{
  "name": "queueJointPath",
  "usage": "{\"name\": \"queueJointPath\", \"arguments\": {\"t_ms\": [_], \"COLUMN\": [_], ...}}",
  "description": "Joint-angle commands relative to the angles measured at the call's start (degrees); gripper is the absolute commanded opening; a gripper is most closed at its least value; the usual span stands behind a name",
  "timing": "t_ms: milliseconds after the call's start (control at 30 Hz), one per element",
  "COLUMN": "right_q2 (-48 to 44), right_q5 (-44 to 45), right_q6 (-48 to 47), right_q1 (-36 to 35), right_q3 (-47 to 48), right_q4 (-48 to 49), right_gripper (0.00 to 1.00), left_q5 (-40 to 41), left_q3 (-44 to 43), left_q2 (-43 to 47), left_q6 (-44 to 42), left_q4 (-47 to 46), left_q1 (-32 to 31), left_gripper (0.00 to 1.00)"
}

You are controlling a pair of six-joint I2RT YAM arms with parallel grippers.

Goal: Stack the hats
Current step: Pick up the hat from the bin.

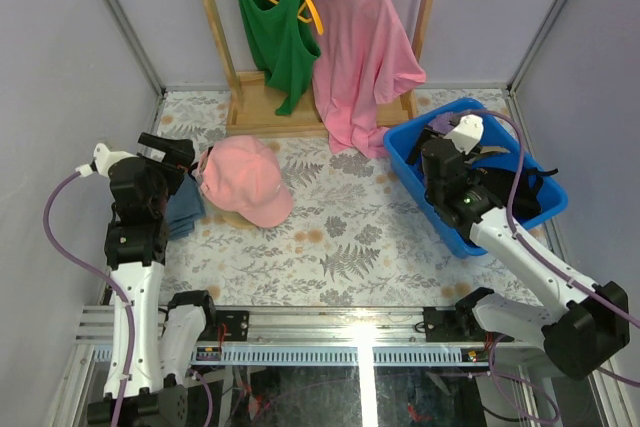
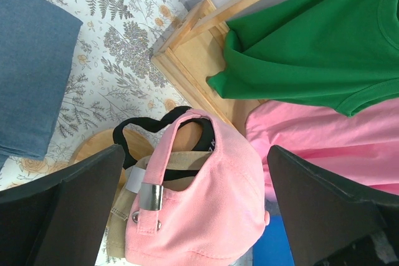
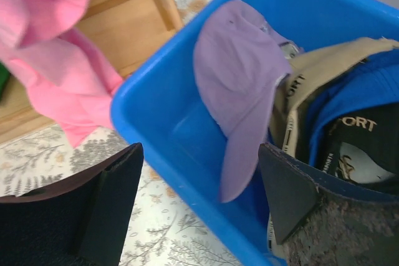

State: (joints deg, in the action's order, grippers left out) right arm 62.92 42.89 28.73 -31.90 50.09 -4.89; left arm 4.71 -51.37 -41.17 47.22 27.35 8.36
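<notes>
Two grippers, both with fingers spread, neither holding anything.

My left gripper (image 2: 196,154) is as wide as it goes and hangs over the pink cap (image 2: 206,216). In the wrist view the cap shows between my fingers (image 2: 62,216), no contact seen. Pink cap sits on the table (image 1: 350,247) toward its left edge, mid-depth, crown up, back strap and metal buckle (image 2: 149,196) facing my left wrist camera. Under it: tan fabric (image 2: 121,222) and a black strap (image 2: 134,130), all on a round wooden stand (image 2: 93,144). Folded blue-grey cloth (image 2: 31,73) lies just beside the stand, on the side nearer the table's left edge.

My right gripper (image 3: 201,147) hangs over the open blue bin (image 3: 156,110), which sits at the table's right edge toward the far right corner. Fingers wide apart. Lavender cap (image 3: 240,73) is in the bin, its brim reaching down between my fingers, closer to the one on the right of the wrist view. Touching or not, cannot tell. Bunched beside it in the bin: tan cap (image 3: 324,66), bright blue cap (image 3: 361,91), black cap (image 3: 361,147) with pale lettering.

Far edge: wooden rack (image 1: 255,102) with green tank top (image 1: 275,37) and pink T-shirt (image 1: 360,57) hanging.
</notes>
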Motion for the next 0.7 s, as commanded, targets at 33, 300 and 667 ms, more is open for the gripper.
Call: {"name": "queueJointPath", "arguments": {"t_ms": [33, 300, 667], "right_q2": [0.4, 3.8, 10.1], "right_q5": [-4.1, -8.5, -12.5], "right_q6": [3.8, 5.0, 5.7], "right_q1": [5.0, 8.4, 11.5], "right_q3": [-2.3, -4.7, -4.5], "right_q4": [-1.5, 1.1, 4.4], "right_gripper": [0.82, 0.79, 0.56], "left_q5": [-2.2, -3.2, -3.7], "left_q3": [0.9, 2.0, 2.8], "left_q2": [0.2, 0.6, 1.3], "left_q6": [1.1, 2.0, 2.5], "left_q4": [-3.8, -4.7, -5.3], "left_q1": [0.4, 0.4, 0.4], "left_gripper": [0.94, 0.89, 0.89]}}
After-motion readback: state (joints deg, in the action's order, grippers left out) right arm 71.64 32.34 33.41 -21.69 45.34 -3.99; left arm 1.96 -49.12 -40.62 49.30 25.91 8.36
